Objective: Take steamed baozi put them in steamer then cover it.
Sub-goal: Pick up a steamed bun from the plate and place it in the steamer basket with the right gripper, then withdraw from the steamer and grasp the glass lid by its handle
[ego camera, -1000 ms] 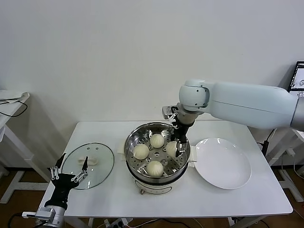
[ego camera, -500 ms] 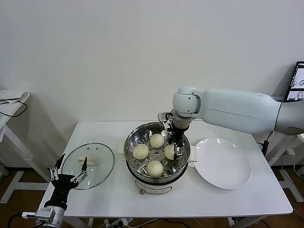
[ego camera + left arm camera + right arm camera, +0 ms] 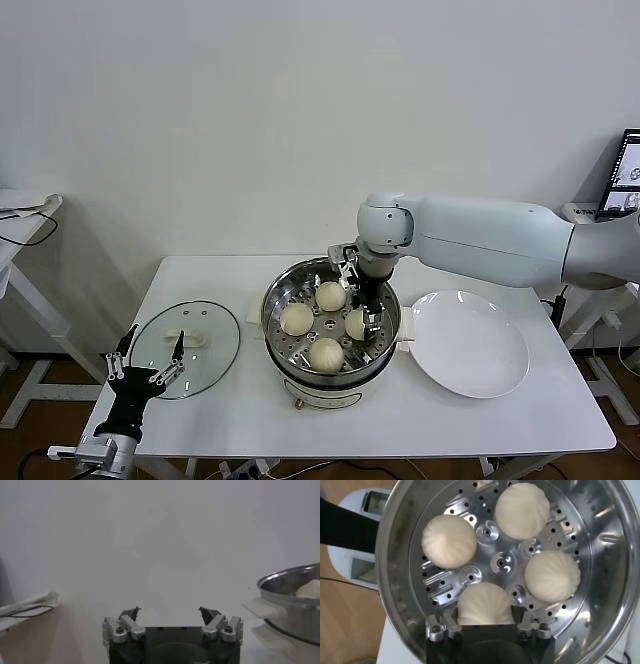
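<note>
Far left, off the table's front corner: left gripper (image 3: 148, 368) parked low, fingers spread wide and empty, just short of the glass lid (image 3: 185, 347) lying flat on the white table (image 3: 500, 425). Centre: the steamer (image 3: 331, 322), a wide shiny steel pot on a cream base, perforated tray visible between four steamed baozi (image 3: 448, 540), smooth, round, cream-white, faintly pleated, spaced in a ring and not touching. Over the ring's right-hand side: right gripper (image 3: 366, 318) reaching down into the pot, fingers (image 3: 442, 625) bracketing the last bun (image 3: 485, 605) on either side, seemingly still gripping it lightly as it rests on the tray. Further right: white plate (image 3: 470, 343), bare, beside the pot.

Judged step: releasing the fourth bun. Best done by spreading the fingers fully before lifting, then rising straight up, clear of the rim, without dragging soft dough or nudging neighbours. Lid still to be fetched and seated squarely on the rim.
</note>
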